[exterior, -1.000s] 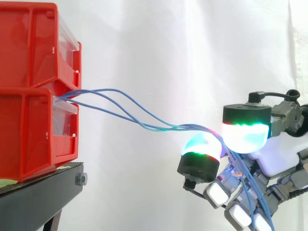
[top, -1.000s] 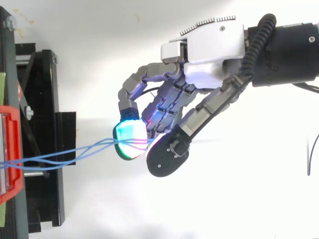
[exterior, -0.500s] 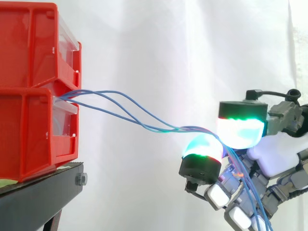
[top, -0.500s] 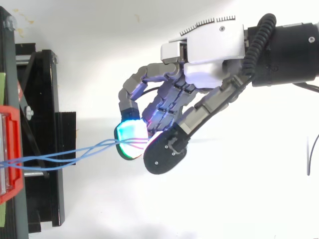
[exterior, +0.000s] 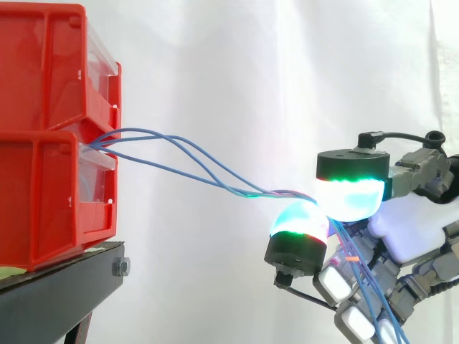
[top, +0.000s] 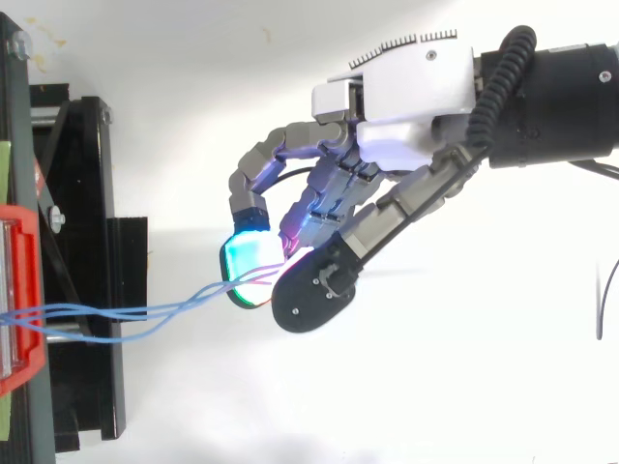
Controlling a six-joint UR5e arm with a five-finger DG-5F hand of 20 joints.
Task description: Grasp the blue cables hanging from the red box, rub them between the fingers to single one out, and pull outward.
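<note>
I see the hand (top: 406, 101) curled, with two glowing pads (exterior: 348, 199) clamped together on the cables (exterior: 251, 192). The cables leave the front of the lower box (exterior: 43, 193) and run rightward, sloping gently down to the pinch. Past the pads they drop steeply along the fingers.

Over the last second the hand (top: 411, 97) has stayed in place. In the side view, the upper of the two fingers (exterior: 349, 199) clamped on the blue cables (exterior: 244, 191) has slid left across the lower one and now sits more squarely over it. In the top view, its black back covers more of the glowing lower finger. The cable span between box and pinch has gone slacker and bows further out.
</note>
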